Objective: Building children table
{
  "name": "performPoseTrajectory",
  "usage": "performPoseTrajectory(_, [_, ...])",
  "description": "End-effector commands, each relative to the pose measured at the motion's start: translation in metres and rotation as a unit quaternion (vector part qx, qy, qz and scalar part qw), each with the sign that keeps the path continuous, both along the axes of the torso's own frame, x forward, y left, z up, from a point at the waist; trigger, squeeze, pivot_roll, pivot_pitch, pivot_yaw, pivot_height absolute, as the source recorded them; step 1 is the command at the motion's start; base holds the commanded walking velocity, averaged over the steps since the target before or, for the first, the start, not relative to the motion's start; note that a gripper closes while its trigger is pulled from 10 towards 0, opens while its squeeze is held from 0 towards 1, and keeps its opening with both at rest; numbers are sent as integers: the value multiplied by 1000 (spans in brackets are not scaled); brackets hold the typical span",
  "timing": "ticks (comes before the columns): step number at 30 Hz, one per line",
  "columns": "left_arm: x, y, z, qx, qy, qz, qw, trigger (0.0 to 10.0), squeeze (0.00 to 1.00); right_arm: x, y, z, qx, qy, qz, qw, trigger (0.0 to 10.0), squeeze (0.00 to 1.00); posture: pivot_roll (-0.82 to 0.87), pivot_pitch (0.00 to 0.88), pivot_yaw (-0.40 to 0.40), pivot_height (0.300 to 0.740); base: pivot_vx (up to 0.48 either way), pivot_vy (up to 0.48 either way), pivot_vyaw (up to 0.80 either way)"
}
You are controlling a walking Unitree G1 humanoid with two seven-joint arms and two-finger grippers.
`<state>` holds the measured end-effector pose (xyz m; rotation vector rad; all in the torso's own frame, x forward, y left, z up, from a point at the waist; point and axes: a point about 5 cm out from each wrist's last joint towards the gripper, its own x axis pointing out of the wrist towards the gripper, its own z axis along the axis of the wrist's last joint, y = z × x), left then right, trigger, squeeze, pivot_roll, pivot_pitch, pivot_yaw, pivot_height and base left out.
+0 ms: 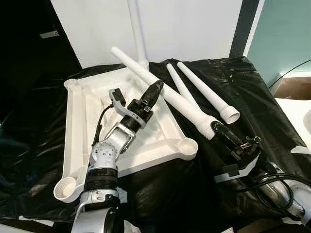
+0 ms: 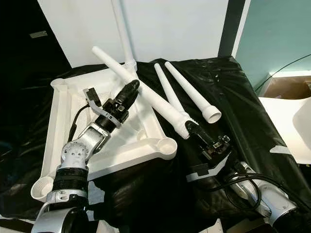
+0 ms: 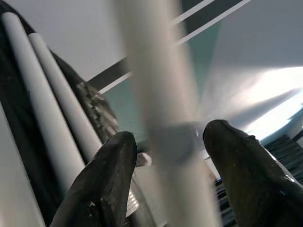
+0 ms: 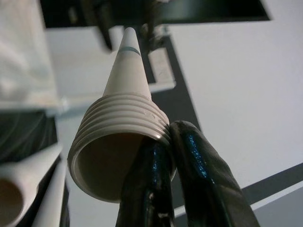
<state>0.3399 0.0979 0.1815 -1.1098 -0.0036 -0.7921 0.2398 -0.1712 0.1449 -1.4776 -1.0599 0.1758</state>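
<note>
A white table top (image 1: 73, 136) lies upside down on a black cloth, with one white leg (image 1: 137, 34) standing upright in its far corner socket. Another leg (image 1: 180, 104) is held up in the air, slanted above the top's right rim. My left gripper (image 1: 156, 89) is open at the middle of this leg, with a finger (image 3: 104, 184) on each side of the blurred shaft (image 3: 161, 85). My right gripper (image 1: 217, 127) is shut on the wall of the same leg's threaded hollow end (image 4: 118, 137). Two more legs (image 1: 182, 87) (image 1: 206, 94) lie loose on the cloth to the right.
The black cloth (image 1: 243, 77) covers the whole work surface and hangs off its edges. A white wall stands behind and a teal wall at the back right. A white surface (image 1: 296, 111) and cables (image 1: 262, 182) sit near my right arm.
</note>
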Motion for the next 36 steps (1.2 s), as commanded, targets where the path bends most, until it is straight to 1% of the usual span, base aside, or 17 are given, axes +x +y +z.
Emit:
performPoseTrajectory(1, [-1, 3, -2, 6, -10, -9, 1000, 10000, 0, 0, 4, 9, 13, -25, 15, 999, 0, 0, -88, 0, 119, 740, 0, 0, 0])
performPoseTrajectory(5, [2, 3, -4, 25, -6, -2, 1000, 10000, 0, 0, 7, 11, 17, -25, 19, 999, 0, 0, -86, 0, 119, 740, 0, 0, 0])
performPoseTrajectory(9, [4, 3, -4, 21, -4, 3, 1000, 10000, 0, 1, 8, 11, 17, -20, 21, 999, 0, 0, -86, 0, 116, 740, 0, 0, 0])
performPoseTrajectory(11, [6, 4, 3, -1, -13, 6, 1000, 10000, 0, 0, 10, 8, 12, -5, 32, 999, 0, 0, -80, 0, 110, 740, 0, 0, 0])
performPoseTrajectory(12, [6, 4, 3, -1, -13, 6, 1000, 10000, 0, 0, 10, 8, 12, -5, 32, 999, 0, 0, -80, 0, 110, 740, 0, 0, 0])
performPoseTrajectory(14, [6, 6, 13, -36, -24, -1, 999, 10000, 0, 0, 13, 2, 6, 15, 41, 999, 0, 0, -80, 0, 108, 740, 0, 0, 0])
performPoseTrajectory(17, [6, 8, 22, -58, -38, -12, 998, 10000, 0, 0, 15, -3, 2, 30, 54, 998, 0, 0, -75, 0, 105, 740, 0, 0, 0])
performPoseTrajectory(23, [6, 5, 29, -58, -55, -24, 997, 10000, 0, 3, 15, -5, 7, 45, 62, 997, 0, 0, -73, 0, 105, 740, 0, 0, 0])
performPoseTrajectory(24, [5, 4, 30, -56, -63, -22, 996, 4627, 0, 3, 15, -5, 11, 49, 59, 997, 0, 0, -74, 0, 104, 740, 0, 0, 0])
performPoseTrajectory(25, [4, 3, 30, -53, -75, -20, 996, 0, 0, 4, 15, -5, 17, 54, 57, 997, 0, 0, -74, 0, 105, 740, 0, 0, 0])
performPoseTrajectory(28, [2, 3, 31, -51, -88, -18, 995, 0, 0, 5, 14, -6, 24, 60, 55, 996, 0, 0, -74, 0, 105, 740, 0, 0, 0])
performPoseTrajectory(29, [2, 2, 31, -49, -89, -14, 995, 0, 0, 6, 14, -6, 27, 63, 52, 996, 3569, 0, -76, 0, 105, 740, 0, 0, 0])
performPoseTrajectory(31, [2, 2, 31, -48, -89, -12, 995, 0, 0, 6, 13, -7, 29, 64, 50, 996, 3569, 0, -76, 0, 105, 740, 0, 0, 0])
performPoseTrajectory(32, [2, 2, 31, -49, -92, -9, 995, 0, 0, 6, 13, -8, 32, 67, 46, 996, 5765, 0, -76, 0, 106, 740, 0, 0, 0])
performPoseTrajectory(33, [2, 3, 32, -54, -94, -5, 994, 0, 0, 7, 12, -9, 36, 72, 41, 996, 9294, 0, -79, 0, 107, 740, 0, 0, 0])
performPoseTrajectory(34, [2, 4, 33, -60, -96, -1, 994, 0, 0, 8, 11, -10, 42, 79, 36, 995, 10000, 0, -79, 0, 107, 740, 0, 0, 0])
performPoseTrajectory(36, [3, 7, 34, -68, -98, 7, 993, 0, 0, 9, 9, -12, 52, 88, 28, 994, 10000, 0, -79, 0, 107, 740, 0, 0, 0])
